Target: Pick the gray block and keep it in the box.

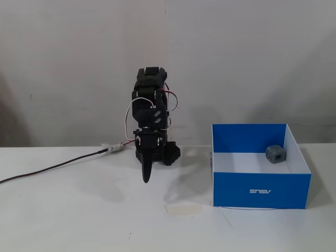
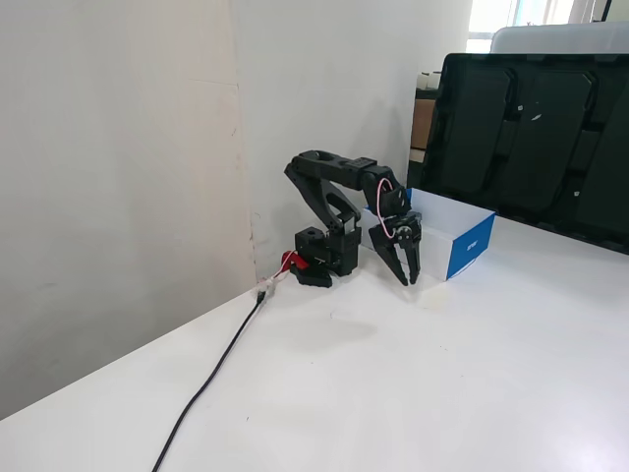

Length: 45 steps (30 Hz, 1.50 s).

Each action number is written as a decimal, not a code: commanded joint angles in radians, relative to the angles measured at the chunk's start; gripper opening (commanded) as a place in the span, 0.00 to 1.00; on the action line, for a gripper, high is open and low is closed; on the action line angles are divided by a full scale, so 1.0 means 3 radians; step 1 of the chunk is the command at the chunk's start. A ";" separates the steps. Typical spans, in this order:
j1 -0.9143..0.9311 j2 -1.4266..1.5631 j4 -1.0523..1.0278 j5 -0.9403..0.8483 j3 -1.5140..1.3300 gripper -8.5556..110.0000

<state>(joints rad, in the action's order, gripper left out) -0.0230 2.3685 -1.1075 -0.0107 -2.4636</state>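
The gray block sits inside the box, on its white floor near the back right corner as the front-facing fixed view shows it, close to the right wall. The box stands on the white tabletop, to the right of the arm in that view, its blue front wall bearing a small white logo. In the side fixed view the box lies just beyond the arm, with a black moulded plastic panel behind it; the block cannot be seen there.

The arm is folded over its base, and the pincer points down, its tips close above the tabletop and apart from the box. In the side view the pincer has its fingers drawn together with nothing between them. A black cable runs across the tabletop from the base. A piece of pale tape lies flat on the tabletop in front of the arm, near the box's front left corner.
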 commanded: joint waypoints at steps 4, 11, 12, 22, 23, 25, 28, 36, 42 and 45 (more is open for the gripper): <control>-0.0077 0.0363 0.0041 -0.0031 -0.0118 0.07; -0.0128 0.0874 0.0210 -0.0031 -0.0501 0.07; -0.0133 0.0972 0.0251 -0.0031 -0.0568 0.07; -0.0235 0.2020 0.0332 -0.0041 -0.1166 0.07; -0.0261 0.2107 0.0302 -0.0041 -0.1212 0.07; -0.0291 0.2153 0.0281 -0.0046 -0.1237 0.07; -0.0276 0.2413 0.0266 -0.0046 -0.1360 0.07; -0.0297 0.3533 -0.0128 -0.0082 -0.1841 0.07; -0.0184 0.3533 -0.0133 -0.0066 -0.1887 0.07; -0.0199 0.3533 -0.0133 -0.0077 -0.1887 0.07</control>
<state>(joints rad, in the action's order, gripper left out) -0.0782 3.2597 -1.1443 -0.0230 -3.0219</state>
